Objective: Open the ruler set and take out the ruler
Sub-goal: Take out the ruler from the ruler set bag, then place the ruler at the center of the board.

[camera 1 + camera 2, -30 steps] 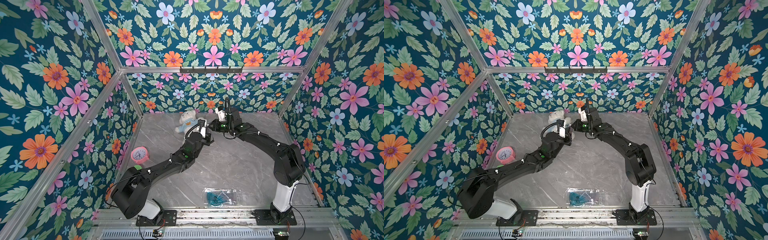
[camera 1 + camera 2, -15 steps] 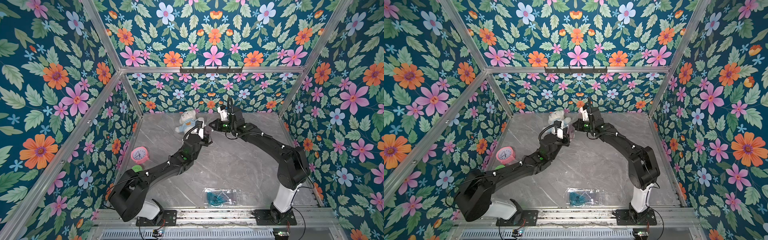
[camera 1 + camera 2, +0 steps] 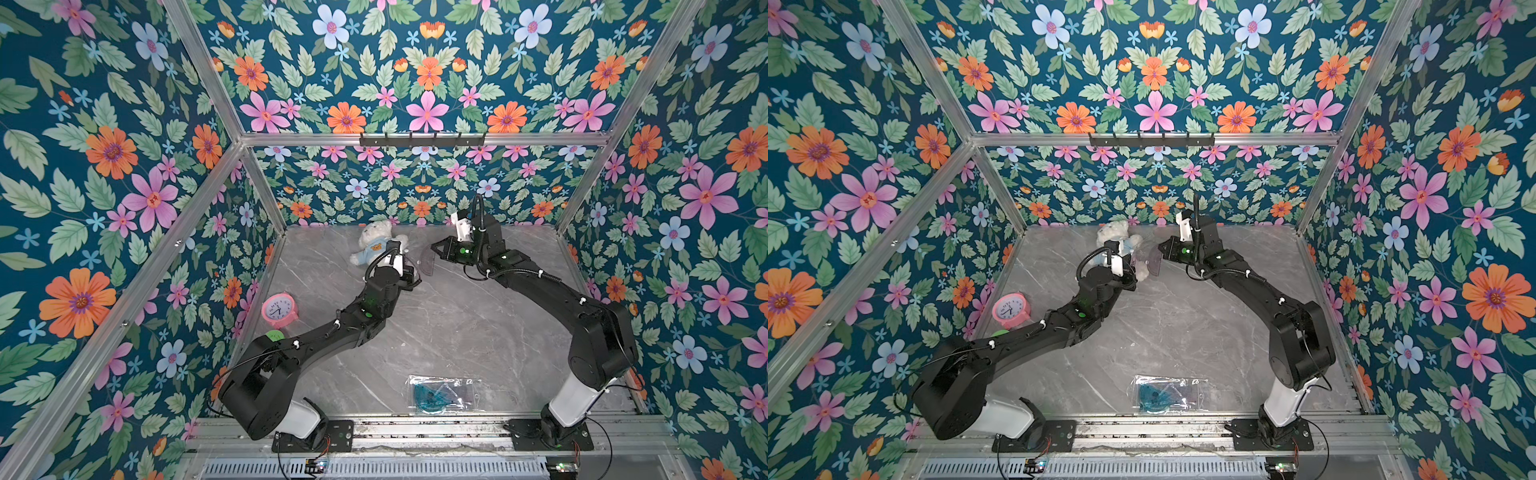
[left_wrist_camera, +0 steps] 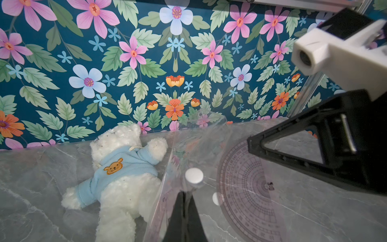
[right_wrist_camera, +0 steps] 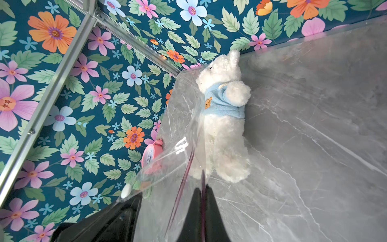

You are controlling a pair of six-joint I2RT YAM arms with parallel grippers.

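Observation:
The ruler set is a clear pouch (image 4: 194, 146) with a white snap button (image 4: 194, 175), held in the air near the back of the table. My left gripper (image 4: 185, 192) is shut on the pouch just below the button. A purple half-round ruler (image 4: 247, 188) sticks out of the pouch's side; it shows in both top views (image 3: 426, 262) (image 3: 1154, 262). My right gripper (image 5: 202, 186) is shut on that ruler's edge, which runs edge-on between its fingers. A second purple ruler (image 4: 161, 209) lies inside the pouch. In a top view the right gripper (image 3: 434, 247) faces the left gripper (image 3: 409, 272).
A white teddy bear in a blue top (image 3: 374, 249) lies just behind the left gripper. A pink alarm clock (image 3: 277, 309) stands by the left wall. Another clear pouch with blue rulers (image 3: 440, 395) lies near the table's front edge. Flowered walls enclose the table.
My right gripper's jaws have closed the last bit onto the purple ruler. My left gripper has drawn slightly toward the front with the pouch.

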